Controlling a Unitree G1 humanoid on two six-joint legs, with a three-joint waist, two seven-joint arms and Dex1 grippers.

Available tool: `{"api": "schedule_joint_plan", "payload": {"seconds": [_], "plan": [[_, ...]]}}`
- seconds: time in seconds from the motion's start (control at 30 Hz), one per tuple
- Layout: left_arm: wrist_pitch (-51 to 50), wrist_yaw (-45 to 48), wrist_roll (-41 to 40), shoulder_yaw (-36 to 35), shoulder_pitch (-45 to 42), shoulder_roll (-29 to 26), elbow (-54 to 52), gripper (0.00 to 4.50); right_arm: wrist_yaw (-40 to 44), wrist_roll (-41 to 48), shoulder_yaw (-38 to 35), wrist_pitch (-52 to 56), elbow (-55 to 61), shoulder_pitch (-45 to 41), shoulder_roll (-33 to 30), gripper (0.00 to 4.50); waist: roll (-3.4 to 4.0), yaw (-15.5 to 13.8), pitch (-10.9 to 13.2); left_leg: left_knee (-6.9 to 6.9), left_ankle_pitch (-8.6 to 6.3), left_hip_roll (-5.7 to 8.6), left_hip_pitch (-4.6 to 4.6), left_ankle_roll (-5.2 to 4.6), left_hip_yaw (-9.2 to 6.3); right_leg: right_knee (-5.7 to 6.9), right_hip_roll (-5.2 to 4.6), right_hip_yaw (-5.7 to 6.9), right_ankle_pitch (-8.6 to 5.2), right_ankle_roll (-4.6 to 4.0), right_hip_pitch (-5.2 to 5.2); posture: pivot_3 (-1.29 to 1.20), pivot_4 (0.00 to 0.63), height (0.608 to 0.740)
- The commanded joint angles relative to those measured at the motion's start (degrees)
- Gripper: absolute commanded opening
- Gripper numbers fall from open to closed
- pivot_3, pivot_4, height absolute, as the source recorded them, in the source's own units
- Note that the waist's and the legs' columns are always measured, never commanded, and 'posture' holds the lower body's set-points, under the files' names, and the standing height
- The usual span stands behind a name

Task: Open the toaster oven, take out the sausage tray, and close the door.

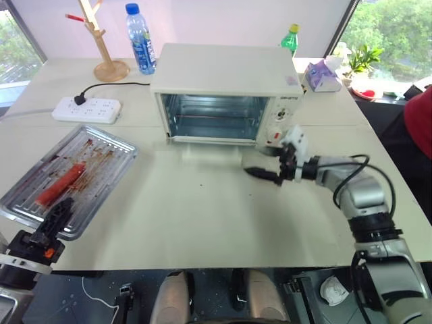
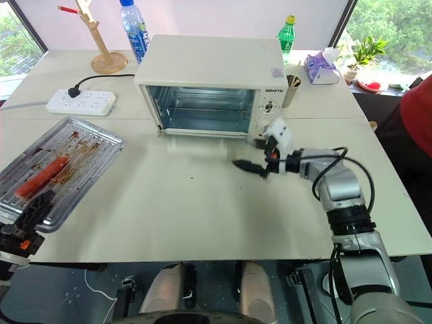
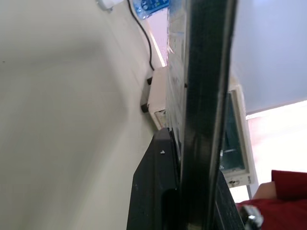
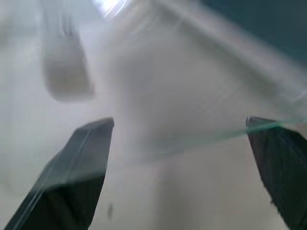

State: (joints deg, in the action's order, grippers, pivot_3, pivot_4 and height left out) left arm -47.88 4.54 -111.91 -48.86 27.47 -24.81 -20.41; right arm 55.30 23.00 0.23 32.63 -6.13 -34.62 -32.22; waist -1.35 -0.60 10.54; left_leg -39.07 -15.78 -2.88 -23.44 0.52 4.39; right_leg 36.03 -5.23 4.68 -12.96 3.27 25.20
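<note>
The boxy cream-white toaster oven [image 1: 226, 91] is set near the tabletop's far edge, its cavity seen bare, its clear glass door [image 4: 201, 96] seen close before the spread fingers of the right gripper [image 1: 268, 174], which grasps nothing. The shallow silver sausage tray [image 1: 71, 177], with one reddish sausage, lies by the left edge, its near rim clenched by the left gripper [image 1: 57, 216]. Behind are placed a white power strip [image 1: 86, 109], a blue-labelled water bottle [image 1: 140, 38], a wooden stand [image 1: 104, 40], a green bottle [image 1: 289, 39] and a tissue pack [image 1: 322, 75].

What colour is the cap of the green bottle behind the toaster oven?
Yellow. The green bottle's cap shows best in the right eye view.
</note>
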Motion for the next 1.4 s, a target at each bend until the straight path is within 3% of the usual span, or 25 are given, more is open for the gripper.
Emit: {"api": "schedule_joint_plan", "payload": {"seconds": [0.03,0.37,0.5,0.7,0.87,1.07,1.4], "plan": [[-2.4,1.4,-1.1,-1.3,-0.4,-2.0,0.4,0.00,0.3,3.5,-2.5,2.4,7.1,0.5,-1.3,4.46,-0.05,-0.1,0.0,0.03,0.00,0.00,0.00,0.00,0.00,0.00,0.01,0.01,0.00,0.00,0.00,0.00,0.150,0.722],[-12.3,6.7,-1.1,3.1,-0.4,-10.8,5.1,0.00,6.7,7.3,-4.2,3.3,20.0,10.7,-9.8,4.46,0.00,0.1,0.0,0.09,-0.02,0.02,0.00,-0.01,0.05,-0.02,-0.16,0.03,-0.01,0.00,0.05,0.00,0.150,0.722],[-16.4,8.2,-1.1,8.8,-6.0,-16.6,9.5,0.00,11.9,14.3,-9.4,7.6,25.0,14.6,-16.9,4.46,0.09,-0.4,0.1,0.17,-0.03,0.02,-0.03,-0.01,0.01,-0.03,-0.15,0.05,-0.03,0.00,0.09,0.00,0.150,0.722],[-19.6,7.3,-1.1,20.1,-19.8,-19.9,15.6,0.00,9.2,17.1,-14.4,10.2,29.4,18.7,-20.1,4.46,0.06,-0.2,0.0,0.17,-0.03,0.02,-0.01,-0.01,0.02,-0.04,-0.25,0.05,-0.02,0.00,0.04,0.00,0.150,0.722],[-23.1,6.2,-0.3,32.3,-35.5,-20.2,24.2,0.00,5.2,19.0,-19.1,12.4,33.7,23.1,-20.4,4.46,0.05,-0.3,0.0,0.17,-0.01,0.13,-0.03,-0.02,0.04,-0.02,-0.20,0.05,-0.01,0.02,0.03,0.00,0.150,0.722],[-27.9,9.6,5.3,40.6,-49.1,-17.6,32.8,0.00,0.4,21.4,-24.6,14.7,39.3,29.5,-20.0,4.46,0.01,-0.2,0.0,0.16,-0.01,0.17,-0.03,-0.04,0.07,0.00,-0.18,0.04,0.00,0.05,0.01,0.00,0.150,0.722],[-32.3,23.1,29.8,48.7,-61.2,-11.7,42.6,0.00,-7.1,24.8,-29.4,15.8,45.8,37.8,-17.9,4.46,-0.04,-0.2,0.0,0.12,0.00,0.17,-0.02,-0.03,0.09,0.00,-0.04,0.05,0.00,0.05,-0.06,0.00,0.150,0.722]]}}
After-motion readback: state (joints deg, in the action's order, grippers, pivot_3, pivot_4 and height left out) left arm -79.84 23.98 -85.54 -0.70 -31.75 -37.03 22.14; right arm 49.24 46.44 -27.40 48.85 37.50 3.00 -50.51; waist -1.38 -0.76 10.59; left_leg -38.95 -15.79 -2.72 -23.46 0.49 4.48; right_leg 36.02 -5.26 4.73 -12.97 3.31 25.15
